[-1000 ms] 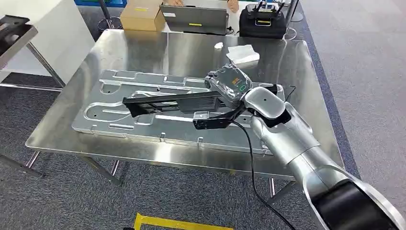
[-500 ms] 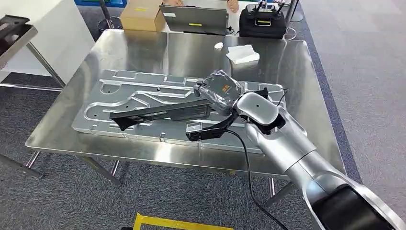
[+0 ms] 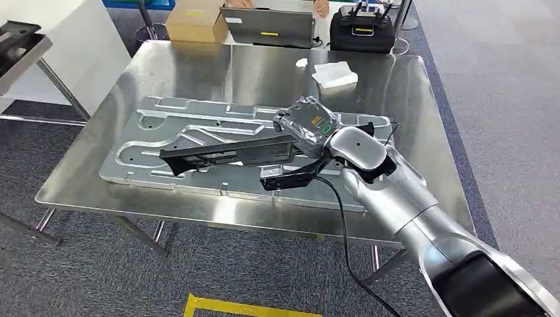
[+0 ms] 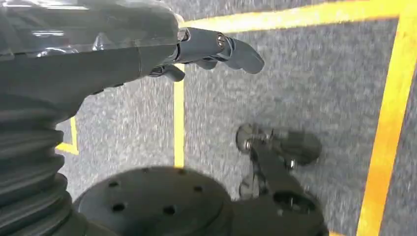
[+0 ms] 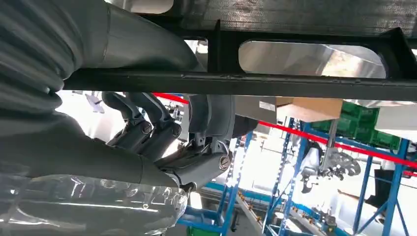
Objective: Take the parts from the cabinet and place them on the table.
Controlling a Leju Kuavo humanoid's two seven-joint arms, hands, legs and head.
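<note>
Right hand: the right hand (image 3: 305, 125) grips one end of a long black flat metal bracket part (image 3: 224, 150); in the right wrist view its fingers (image 5: 147, 129) curl under the part's black bar (image 5: 236, 83), thumb on the other side.
Part: the long black bracket part juts out from the hand toward the robot's left, roughly level, held over the large embossed silver metal panel (image 3: 165, 132). Whether its far tip touches the panel I cannot tell.
Panel: lies flat on the shiny steel desk (image 3: 218, 66), covering much of the near half.
Right arm: the silver arm (image 3: 396, 191) reaches in from the lower right; a black cable (image 3: 343, 224) hangs from the wrist area.
Left hand: the left hand (image 4: 211, 46) hangs over grey carpet floor (image 4: 314, 88) marked with yellow tape lines (image 4: 388, 128); its fingers are loosely extended, a little apart, holding nothing.
Far desk edge: a folded white cloth (image 3: 335, 74), a brown cardboard box (image 3: 196, 23), a grey laptop (image 3: 267, 26) and a black controller case (image 3: 362, 30).
</note>
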